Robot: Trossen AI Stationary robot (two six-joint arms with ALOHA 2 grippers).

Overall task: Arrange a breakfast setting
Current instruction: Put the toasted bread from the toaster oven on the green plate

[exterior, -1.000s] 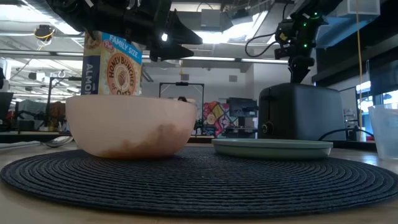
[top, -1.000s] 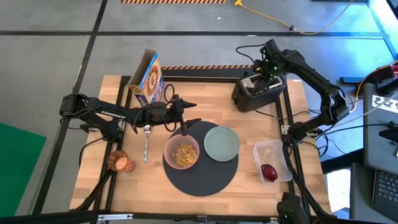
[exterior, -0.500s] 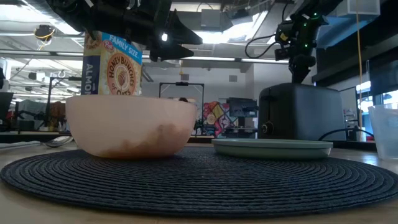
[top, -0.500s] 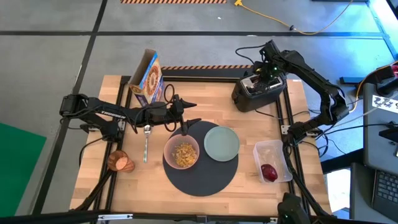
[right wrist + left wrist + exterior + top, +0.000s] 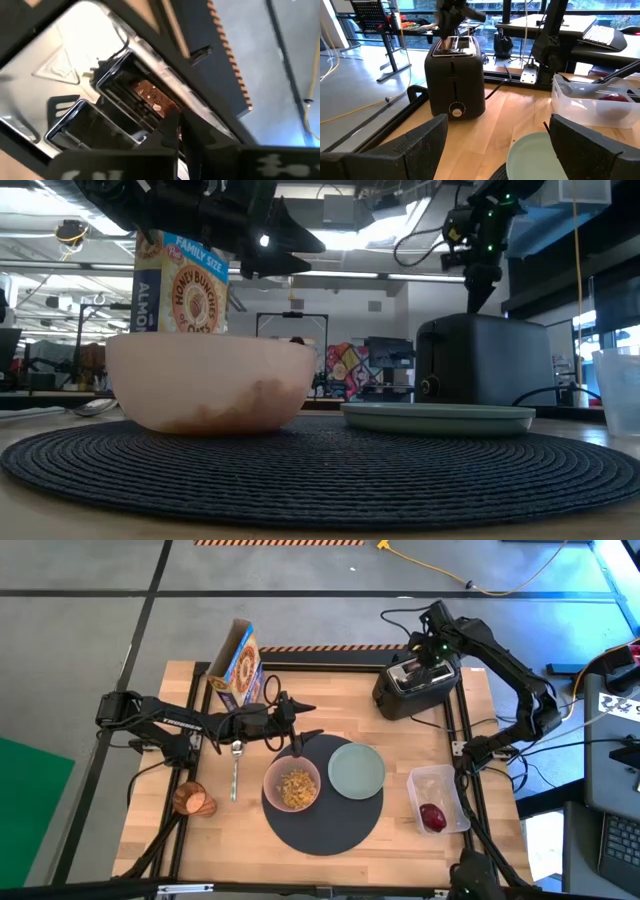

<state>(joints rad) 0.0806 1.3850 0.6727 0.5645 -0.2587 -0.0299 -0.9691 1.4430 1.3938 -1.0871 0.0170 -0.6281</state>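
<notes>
Pink bowl point(image 5: 291, 786) and green plate point(image 5: 357, 769) sit side by side on grey mat point(image 5: 325, 825).

You see a pale wood table point(image 5: 400, 830) with visible grain, and on it a matt woven mat point(image 5: 330, 470). The bowl point(image 5: 210, 380) looks like smooth translucent plastic. At two o'clock, the toaster point(image 5: 456, 75) is matt black with shiny metal slots.
</notes>
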